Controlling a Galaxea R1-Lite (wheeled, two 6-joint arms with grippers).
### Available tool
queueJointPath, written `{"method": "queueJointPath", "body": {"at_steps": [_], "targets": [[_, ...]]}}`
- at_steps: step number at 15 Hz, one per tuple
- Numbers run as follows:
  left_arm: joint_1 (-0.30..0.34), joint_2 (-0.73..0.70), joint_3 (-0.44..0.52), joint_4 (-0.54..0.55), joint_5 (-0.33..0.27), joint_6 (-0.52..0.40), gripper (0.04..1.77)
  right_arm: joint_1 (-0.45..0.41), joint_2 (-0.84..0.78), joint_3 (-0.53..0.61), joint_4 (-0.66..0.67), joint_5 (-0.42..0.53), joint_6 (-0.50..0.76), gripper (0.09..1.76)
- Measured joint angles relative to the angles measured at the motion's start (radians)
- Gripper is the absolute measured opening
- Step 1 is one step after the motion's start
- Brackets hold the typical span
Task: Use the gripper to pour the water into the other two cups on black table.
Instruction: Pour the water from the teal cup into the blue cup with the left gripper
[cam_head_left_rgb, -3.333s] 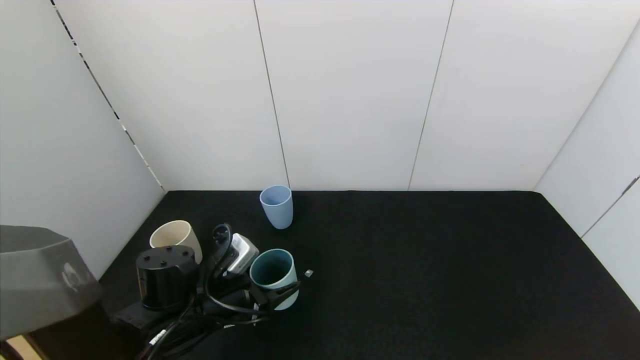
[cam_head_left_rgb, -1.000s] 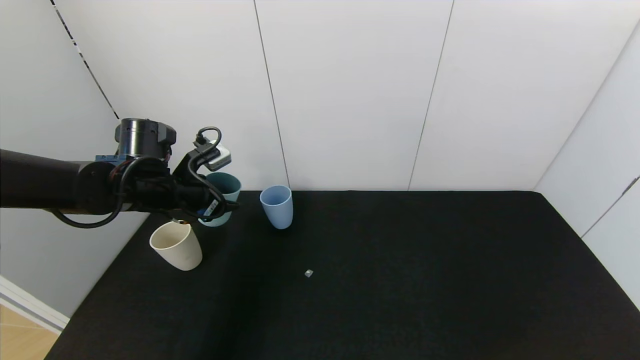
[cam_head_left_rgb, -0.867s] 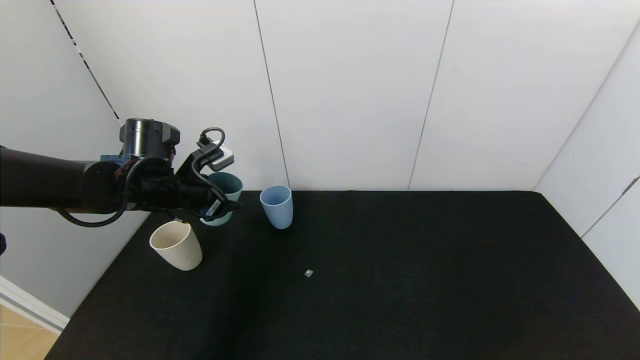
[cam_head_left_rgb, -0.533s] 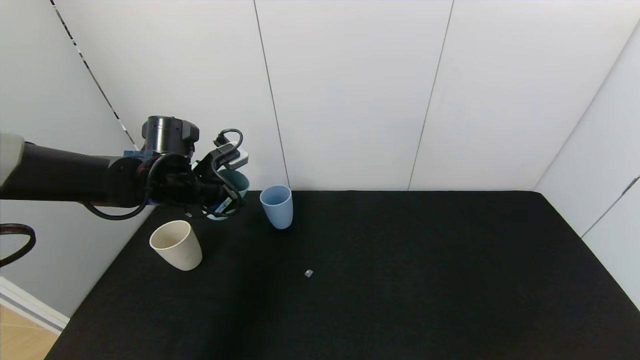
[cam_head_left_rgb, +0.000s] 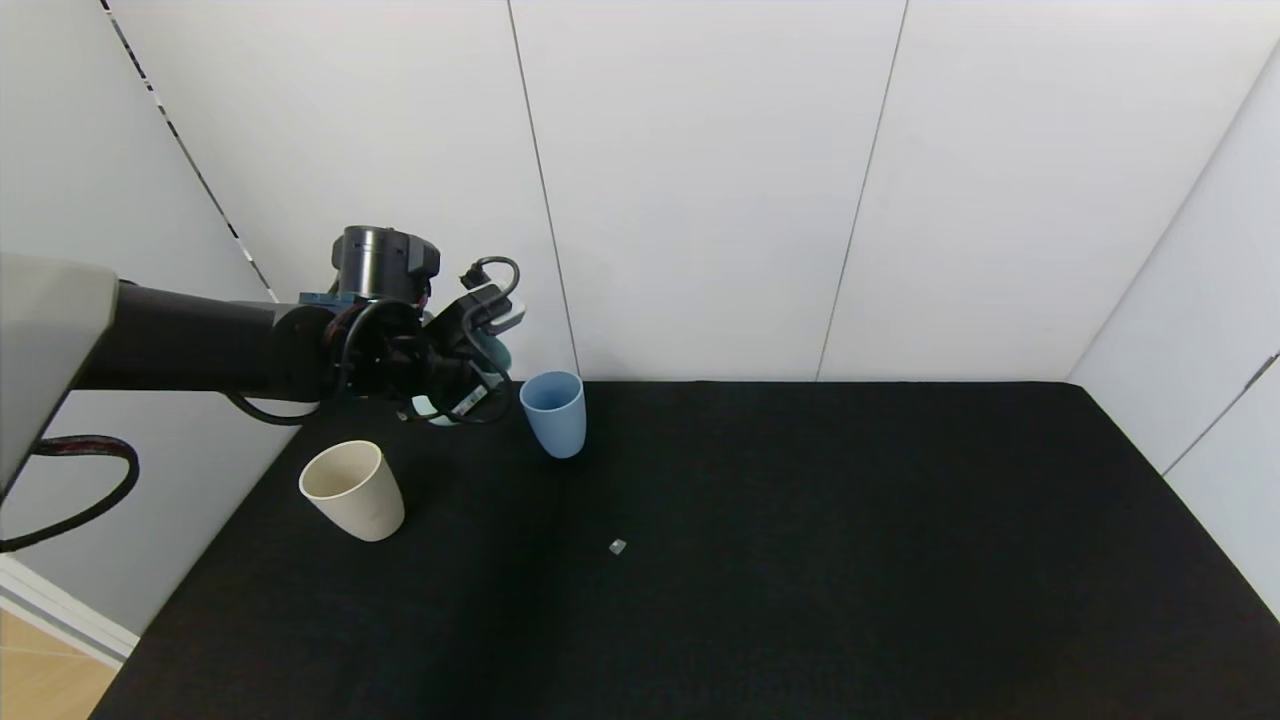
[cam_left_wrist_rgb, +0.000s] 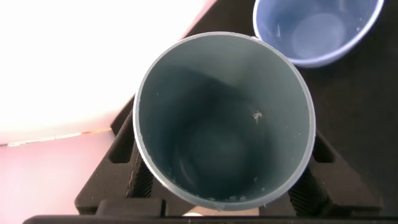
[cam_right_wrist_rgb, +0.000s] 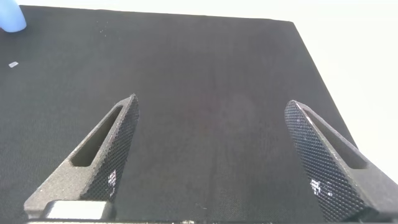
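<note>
So we've got the table (cam_head_left_rgb: 800, 560) with two target cups on its left side: the beige cup (cam_head_left_rgb: 352, 490) nearer us, the blue cup (cam_head_left_rgb: 553, 412) farther back by the wall. Our left gripper (cam_head_left_rgb: 462, 385) is clenched on the green cup (cam_left_wrist_rgb: 224, 118), holding it in the air just left of the blue cup. It is tilted toward the blue cup, with the blue cup's mouth right beside its rim.

For this step we'd say: line the green cup's lip up over the blue cup's opening first, then slowly tilt further toward it. The blue one's slim, so a fast tip probably overshoots onto the table. Keep some back if the beige cup isn't filled; we can't tell.

The right gripper (cam_right_wrist_rgb: 211, 155) hangs spread open over the table's right side, idle.

There's also a tiny speck (cam_head_left_rgb: 617, 546) mid-table.
</note>
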Motion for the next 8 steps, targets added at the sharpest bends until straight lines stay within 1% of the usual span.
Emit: {"method": "queueJointPath", "body": {"at_steps": [8], "targets": [[-0.055, 0.071, -0.082, 0.003, 0.171, 0.056, 1.18, 0.0, 0.0, 0.0, 0.0, 0.0, 0.0, 1.71]]}}
